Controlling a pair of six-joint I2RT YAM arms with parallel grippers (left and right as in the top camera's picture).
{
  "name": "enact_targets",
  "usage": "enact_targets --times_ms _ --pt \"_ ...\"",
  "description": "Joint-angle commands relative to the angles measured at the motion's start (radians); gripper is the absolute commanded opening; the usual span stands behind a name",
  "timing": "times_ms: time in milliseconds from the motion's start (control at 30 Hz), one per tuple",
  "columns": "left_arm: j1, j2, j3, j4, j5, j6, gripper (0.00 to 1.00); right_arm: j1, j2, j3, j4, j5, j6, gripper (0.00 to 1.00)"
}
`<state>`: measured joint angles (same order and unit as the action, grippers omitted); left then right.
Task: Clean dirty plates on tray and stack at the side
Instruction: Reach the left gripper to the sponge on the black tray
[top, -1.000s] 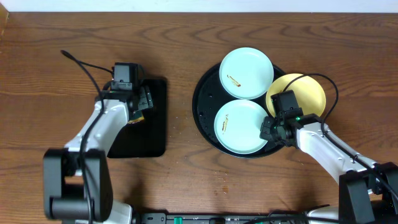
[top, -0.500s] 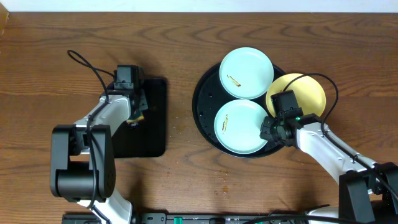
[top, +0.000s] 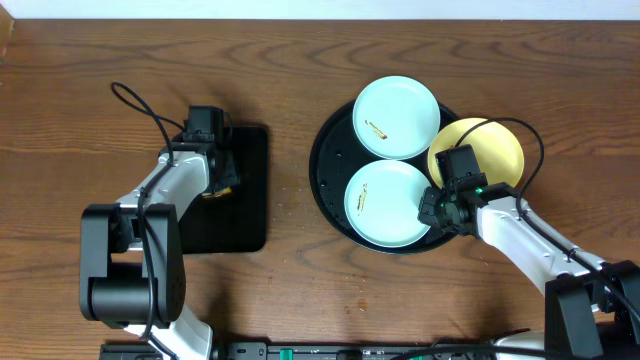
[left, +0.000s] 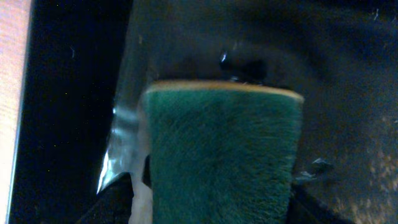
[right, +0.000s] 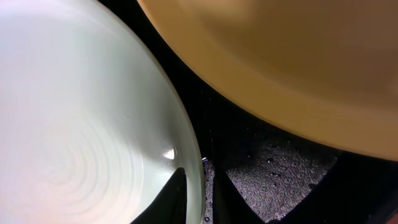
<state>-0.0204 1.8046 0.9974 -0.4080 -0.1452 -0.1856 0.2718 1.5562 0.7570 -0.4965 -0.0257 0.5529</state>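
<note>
Plates (top: 396, 117) crowding round tray (top: 325, 165); open table (top: 290, 120) left of it.

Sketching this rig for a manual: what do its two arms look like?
The left arm and right arm match: pale grey link shells, black joints, black wrist heads and jaws. A thin black cable loops from each wrist; a small green light glows on the right one.

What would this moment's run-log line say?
left hand: at green sponge, small tray | right hand: at rim of nearer blue plate | stacked aside: none yet
</note>
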Motion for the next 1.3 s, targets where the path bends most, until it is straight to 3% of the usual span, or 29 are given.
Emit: enact_targets --times_ms 0,67,133,233,300,367,400,467,500,533,567,600,633,667,700,733,767,867,900,933,1100,1267 --pt "0.004 0.023 -0.018 -0.039 0.025 0.010 0.20 0.018 -0.013 -0.002 0.003 0.010 0.007 0.15" --pt "0.004 0.023 -0.018 -0.037 0.024 0.010 0.25 0.018 -0.013 -0.002 0.003 0.010 0.007 0.15" --pt "0.004 0.023 -0.018 -0.040 0.025 0.009 0.74 0.018 -0.013 -0.002 0.003 0.010 0.007 0.16" --pt "0.004 0.023 -0.017 -0.077 0.025 0.008 0.74 0.018 -0.013 -0.002 0.002 0.010 0.007 0.17" --pt "0.004 0.023 -0.018 -0.112 0.025 0.009 0.58 0.018 -0.013 -0.002 0.002 0.010 0.007 0.18" --pt "0.004 0.023 -0.018 -0.146 0.025 0.009 0.33 0.018 -0.013 -0.002 0.003 0.010 0.007 0.20" --pt "0.004 0.024 -0.018 -0.156 0.025 0.009 0.28 0.018 -0.013 -0.002 0.003 0.010 0.007 0.20" --pt "0.004 0.024 -0.022 -0.160 0.025 0.009 0.31 0.018 -0.013 -0.002 0.003 0.010 0.007 0.20" --pt "0.004 0.024 -0.024 -0.160 0.025 0.009 0.58 0.018 -0.013 -0.002 0.003 0.010 0.007 0.20" --pt "0.004 0.024 -0.025 -0.160 0.025 0.009 0.67 0.018 -0.013 -0.002 0.003 0.010 0.007 0.20" --pt "0.004 0.024 -0.025 -0.162 0.025 0.009 0.63 0.018 -0.013 -0.002 0.003 0.010 0.007 0.20" --pt "0.004 0.024 -0.025 -0.164 0.025 0.009 0.43 0.018 -0.013 -0.002 0.003 0.010 0.007 0.20" --pt "0.004 0.024 -0.025 -0.164 0.025 0.009 0.29 0.018 -0.013 -0.002 0.003 0.010 0.007 0.20" --pt "0.004 0.024 -0.025 -0.164 0.025 0.009 0.27 0.018 -0.013 -0.002 0.003 0.010 0.007 0.20" --pt "0.004 0.024 -0.025 -0.163 0.025 0.009 0.32 0.018 -0.013 -0.002 0.003 0.010 0.007 0.21" --pt "0.004 0.024 -0.025 -0.157 0.025 0.009 0.61 0.018 -0.013 -0.002 0.003 0.010 0.007 0.21" --pt "0.004 0.024 -0.025 -0.149 0.024 0.009 0.67 0.018 -0.013 -0.002 0.003 0.010 0.007 0.21" --pt "0.004 0.024 -0.025 -0.076 0.024 0.009 0.68 0.018 -0.013 -0.002 0.003 0.008 0.007 0.22" --pt "0.004 0.024 -0.025 -0.045 0.024 0.009 0.77 0.018 -0.013 -0.002 0.003 0.005 0.007 0.22" --pt "0.004 0.024 -0.025 -0.019 0.024 0.009 0.78 0.018 -0.013 -0.002 0.003 0.005 0.007 0.22" --pt "0.004 0.025 -0.025 0.078 0.021 0.009 0.78 0.018 -0.013 -0.002 0.003 0.006 0.007 0.24" --pt "0.004 0.040 -0.026 0.072 0.021 0.010 0.77 0.018 -0.013 -0.002 0.003 0.006 0.007 0.25"
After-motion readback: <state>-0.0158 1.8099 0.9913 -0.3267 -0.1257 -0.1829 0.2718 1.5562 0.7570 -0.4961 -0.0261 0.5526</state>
